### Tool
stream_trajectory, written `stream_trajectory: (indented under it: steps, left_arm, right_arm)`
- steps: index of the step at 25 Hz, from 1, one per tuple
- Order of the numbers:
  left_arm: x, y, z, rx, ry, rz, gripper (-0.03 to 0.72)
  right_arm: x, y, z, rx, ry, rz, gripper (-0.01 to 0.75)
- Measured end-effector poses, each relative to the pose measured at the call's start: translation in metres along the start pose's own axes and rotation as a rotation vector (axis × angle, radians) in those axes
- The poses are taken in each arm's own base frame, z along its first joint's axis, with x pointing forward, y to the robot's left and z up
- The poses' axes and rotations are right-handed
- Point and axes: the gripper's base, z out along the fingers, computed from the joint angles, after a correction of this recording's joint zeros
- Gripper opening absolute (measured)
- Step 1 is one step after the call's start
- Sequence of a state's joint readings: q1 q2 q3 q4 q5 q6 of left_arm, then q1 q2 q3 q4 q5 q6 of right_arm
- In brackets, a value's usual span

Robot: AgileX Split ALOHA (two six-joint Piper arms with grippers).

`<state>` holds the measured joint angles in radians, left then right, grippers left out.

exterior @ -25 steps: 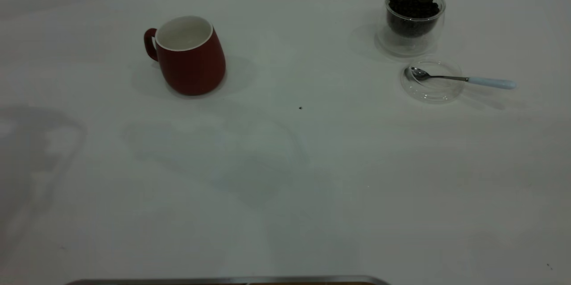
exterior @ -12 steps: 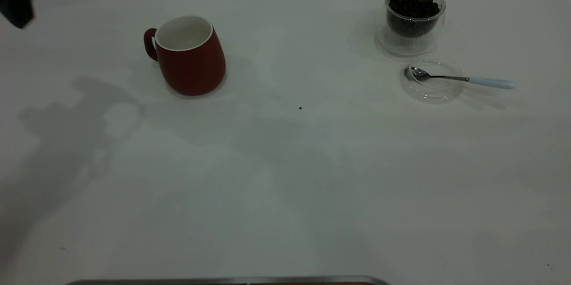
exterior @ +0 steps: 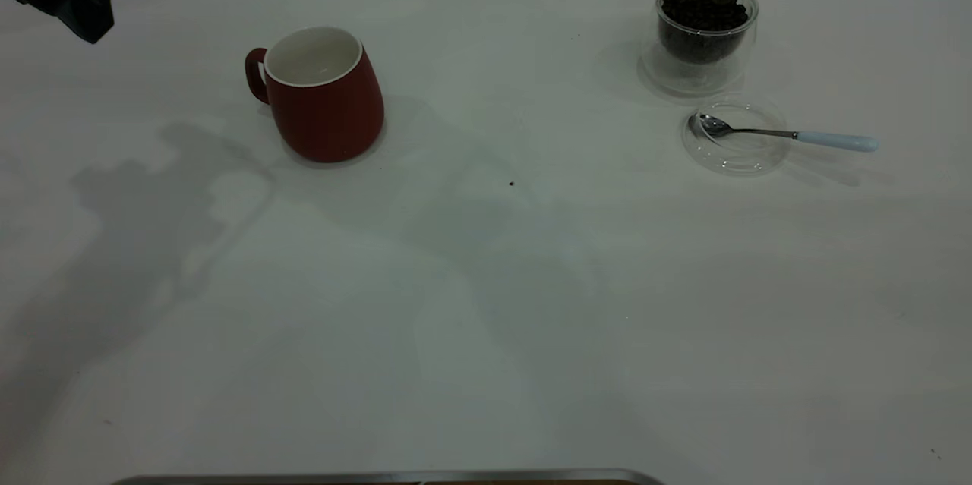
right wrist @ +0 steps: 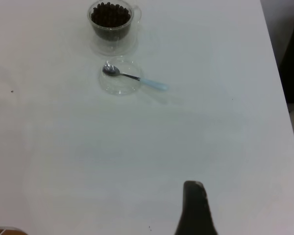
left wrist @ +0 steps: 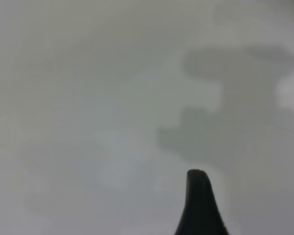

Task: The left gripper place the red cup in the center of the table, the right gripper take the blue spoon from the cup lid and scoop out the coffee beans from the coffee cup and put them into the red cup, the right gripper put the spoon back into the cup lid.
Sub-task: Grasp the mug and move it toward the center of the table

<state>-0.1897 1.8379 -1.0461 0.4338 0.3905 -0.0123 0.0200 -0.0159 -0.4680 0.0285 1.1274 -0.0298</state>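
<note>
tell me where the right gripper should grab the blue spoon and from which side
Judging by its pose, grip the pale blue handle of the blue spoon, coming straight down from above. The handle juts out past the rim of the cup lid toward the table's right edge, while the bowl lies inside the lid, close to the coffee cup.

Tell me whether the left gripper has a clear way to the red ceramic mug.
Probably yes. The left gripper hangs near the table's far left corner, and only bare white table lies between it and the red ceramic mug, whose handle faces that side.
</note>
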Motion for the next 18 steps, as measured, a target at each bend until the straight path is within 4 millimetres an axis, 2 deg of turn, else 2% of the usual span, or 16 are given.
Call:
stream_trajectory:
  steps: [3, 7, 13, 18]
  left_arm:
    - [-0.005, 0.007, 0.002, -0.043, -0.068, 0.067, 0.586]
    - [-0.006, 0.018, 0.018, -0.117, -0.1, 0.265, 0.586]
    - [-0.009, 0.003, 0.066, -0.098, -0.152, 0.568, 0.586]
    - [-0.008, -0.01, 0.103, -0.04, -0.149, 0.641, 0.586]
  right_arm:
    - [0.0, 0.0, 0.0, 0.0, 0.0, 0.0, 0.586]
    - [0.0, 0.0, 0.0, 0.0, 0.0, 0.0, 0.586]
    - [0.0, 0.0, 0.0, 0.0, 0.0, 0.0, 0.586]
    - [0.0, 0.0, 0.0, 0.0, 0.0, 0.0, 0.586]
